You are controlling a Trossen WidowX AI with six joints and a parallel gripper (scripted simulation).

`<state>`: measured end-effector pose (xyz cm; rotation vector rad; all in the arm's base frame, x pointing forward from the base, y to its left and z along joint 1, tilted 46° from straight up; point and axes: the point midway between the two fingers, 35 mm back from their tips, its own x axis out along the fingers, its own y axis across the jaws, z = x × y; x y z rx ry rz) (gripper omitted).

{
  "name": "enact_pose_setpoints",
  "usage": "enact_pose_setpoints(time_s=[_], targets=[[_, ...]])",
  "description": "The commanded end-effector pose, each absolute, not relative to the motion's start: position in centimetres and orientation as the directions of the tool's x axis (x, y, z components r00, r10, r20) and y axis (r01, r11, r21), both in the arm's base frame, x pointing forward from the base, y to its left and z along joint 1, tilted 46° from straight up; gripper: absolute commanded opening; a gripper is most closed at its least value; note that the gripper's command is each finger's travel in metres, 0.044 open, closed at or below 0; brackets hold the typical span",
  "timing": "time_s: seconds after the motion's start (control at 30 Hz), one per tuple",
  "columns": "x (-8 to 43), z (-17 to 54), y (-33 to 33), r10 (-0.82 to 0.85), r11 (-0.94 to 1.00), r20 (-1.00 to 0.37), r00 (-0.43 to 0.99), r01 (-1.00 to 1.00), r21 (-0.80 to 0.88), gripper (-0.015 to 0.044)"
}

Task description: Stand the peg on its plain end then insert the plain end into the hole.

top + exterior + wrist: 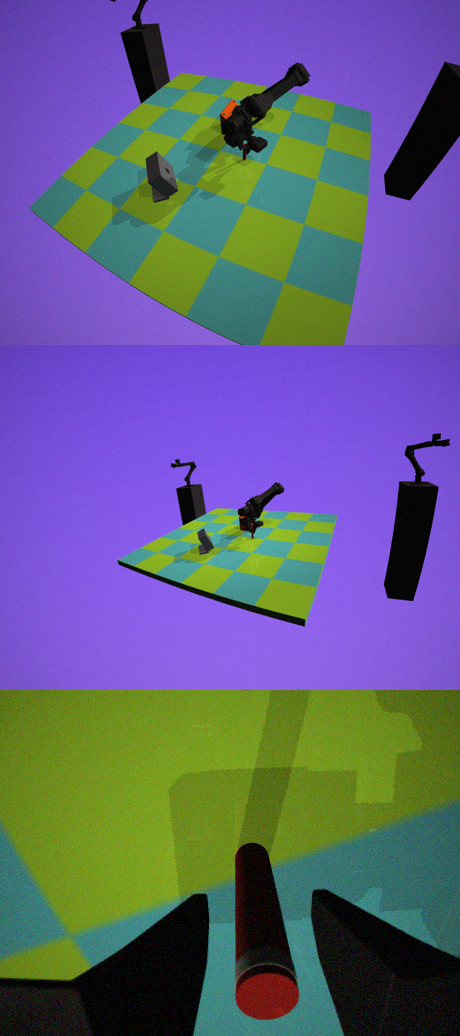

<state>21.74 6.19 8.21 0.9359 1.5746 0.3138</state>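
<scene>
The dark red peg (244,153) (252,534) (257,905) stands upright on the checkered table (260,241) (260,567), its banded end up. In the wrist view the grey-looking band (265,961) lies just under the bright red end face. My gripper (244,146) (260,905) is partly open around the peg's upper part. The wrist view shows a gap between the peg and each finger. The grey sloped panel (157,168) (205,540) stands left of the peg in the top and exterior views. Its hole (167,170) is empty; its depth is hidden.
The arm's orange-topped base (229,108) is close behind the gripper. Two dark pedestals (154,61) (412,530) stand beyond the table's edges, with small arms on top in the exterior view. Shadows of the arm fall across the table between peg and panel.
</scene>
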Motion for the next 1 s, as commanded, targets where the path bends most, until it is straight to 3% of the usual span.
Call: enact_pose_setpoints(time_s=[0.0,0.27,0.97], targets=[[21.7,8.2,6.2,0.710,0.638,-0.703,0.041,0.384,0.667,0.0073],[21.7,8.2,6.2,0.710,0.638,-0.703,0.041,0.384,0.667,0.0000],[22.0,12.6,1.4,0.709,0.638,-0.704,0.040,0.388,0.665,0.0000]])
